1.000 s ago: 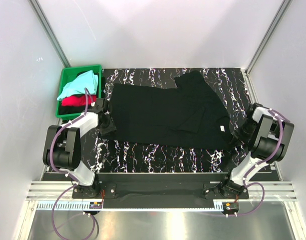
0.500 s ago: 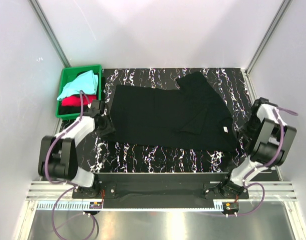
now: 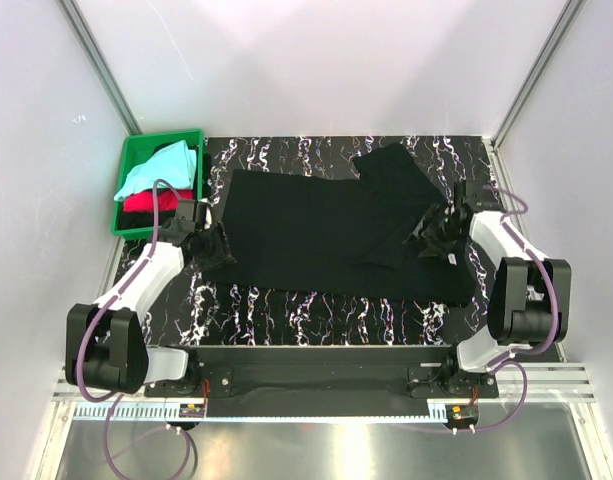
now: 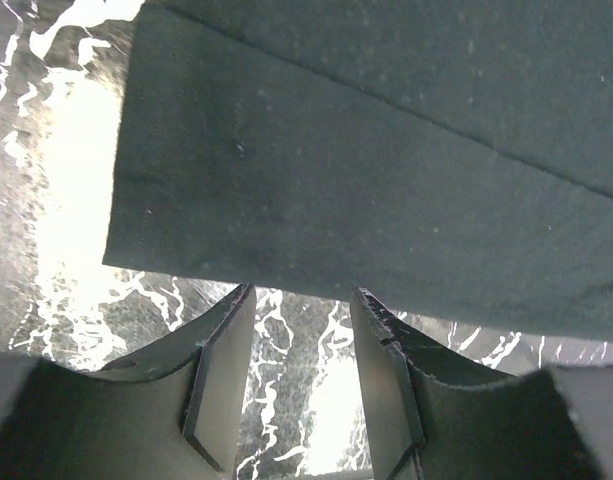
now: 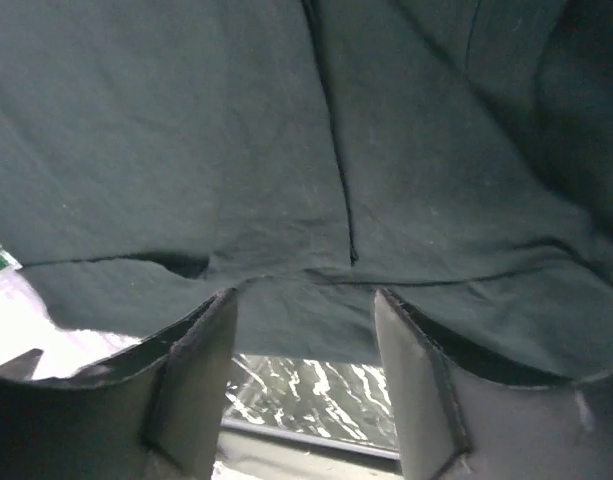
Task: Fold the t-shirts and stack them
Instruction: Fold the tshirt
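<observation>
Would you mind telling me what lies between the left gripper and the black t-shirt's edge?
Left wrist view: only bare streaked tabletop between the open fingers of the left gripper, with the black t-shirt edge right at their tips.

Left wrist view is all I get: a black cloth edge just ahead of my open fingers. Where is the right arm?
Observer: The right gripper hangs over the right part of the black t-shirt. Its fingers are open, with nothing gripped.
Operator: Are any other shirts out on the table?
Observer: No. A pale aqua shirt and a red shirt lie in the green crate at the far left.
</observation>
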